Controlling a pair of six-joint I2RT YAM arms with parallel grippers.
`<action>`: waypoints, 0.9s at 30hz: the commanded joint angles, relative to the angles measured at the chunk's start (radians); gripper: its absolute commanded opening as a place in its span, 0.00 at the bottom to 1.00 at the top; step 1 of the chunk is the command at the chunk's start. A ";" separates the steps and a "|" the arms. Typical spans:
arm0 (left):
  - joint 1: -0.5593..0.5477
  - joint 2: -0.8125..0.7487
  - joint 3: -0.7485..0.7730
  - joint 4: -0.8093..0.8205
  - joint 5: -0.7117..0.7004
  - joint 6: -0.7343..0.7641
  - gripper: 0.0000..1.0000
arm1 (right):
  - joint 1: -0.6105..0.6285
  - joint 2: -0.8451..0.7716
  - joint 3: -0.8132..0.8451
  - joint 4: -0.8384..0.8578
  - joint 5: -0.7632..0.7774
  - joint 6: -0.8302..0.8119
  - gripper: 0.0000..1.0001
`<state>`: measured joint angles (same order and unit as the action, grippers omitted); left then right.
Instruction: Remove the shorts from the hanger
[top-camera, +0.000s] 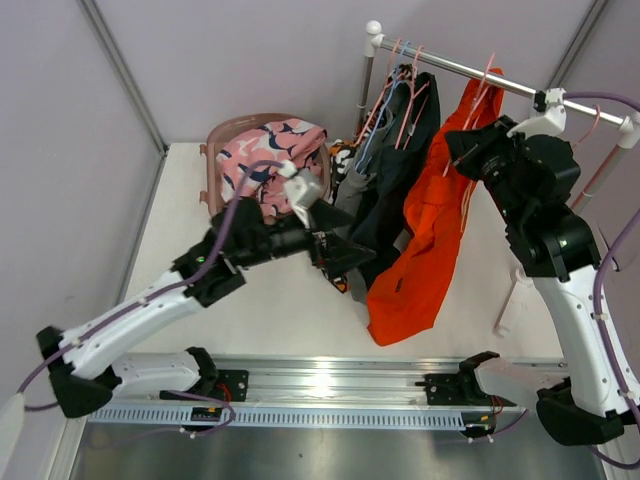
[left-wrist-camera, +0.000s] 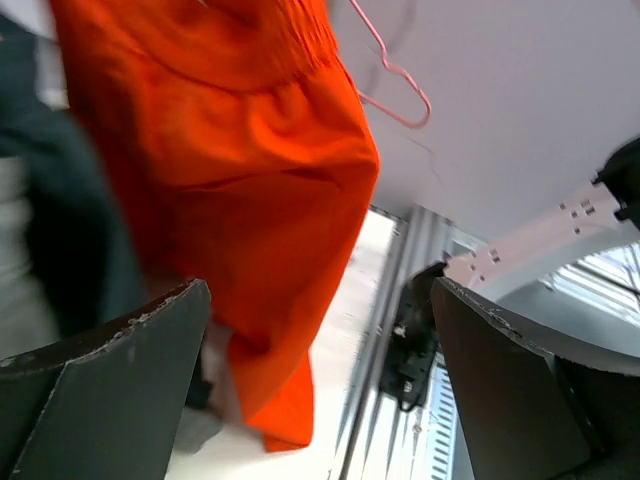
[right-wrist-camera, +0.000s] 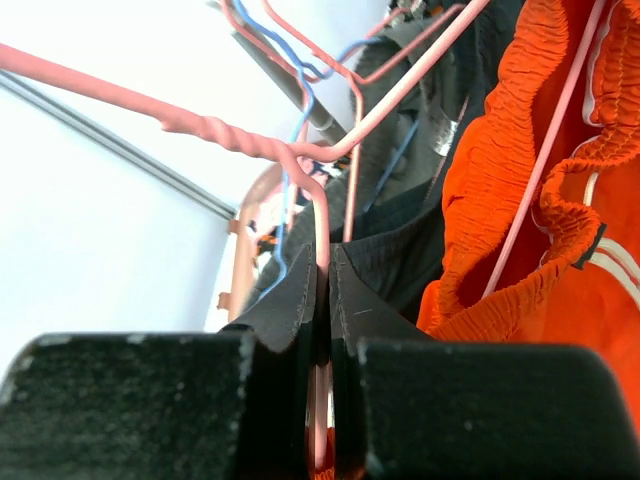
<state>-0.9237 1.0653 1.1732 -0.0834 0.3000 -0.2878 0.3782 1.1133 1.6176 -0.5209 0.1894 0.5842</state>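
Observation:
Orange shorts (top-camera: 425, 235) hang from a pink hanger (top-camera: 487, 75) on the rack rod, their hem resting on the table. Dark shorts (top-camera: 405, 150) hang just left of them on more hangers. Pink shorts with navy print (top-camera: 268, 158) lie in a basket. My right gripper (top-camera: 465, 150) is up by the orange waistband. In the right wrist view it (right-wrist-camera: 323, 262) is shut on the pink hanger wire (right-wrist-camera: 322, 215), with the orange shorts (right-wrist-camera: 510, 190) to its right. My left gripper (top-camera: 350, 258) stands open well above the table beside the dark shorts. The orange shorts (left-wrist-camera: 230, 170) hang ahead of its fingers (left-wrist-camera: 120, 370), untouched.
A pink basket (top-camera: 213, 150) stands at the back left. The metal rack rod (top-camera: 455, 68) crosses the back right, with a white post (top-camera: 512, 300) below it. Grey and patterned garments (top-camera: 347, 175) hang at the rack's left end. An aluminium rail (top-camera: 320, 385) runs along the near edge.

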 joint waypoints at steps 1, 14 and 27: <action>-0.085 0.112 0.032 0.200 0.070 0.001 0.99 | 0.008 -0.026 0.044 0.027 0.042 0.025 0.00; -0.219 0.364 0.126 0.295 -0.036 0.047 0.99 | 0.010 -0.090 0.031 -0.018 0.051 0.016 0.00; -0.233 0.453 0.149 0.292 -0.226 0.055 0.00 | 0.001 -0.133 0.030 -0.042 0.081 0.022 0.00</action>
<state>-1.1538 1.5269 1.3041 0.1734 0.1535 -0.2359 0.3794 1.0058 1.6176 -0.6292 0.2596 0.5957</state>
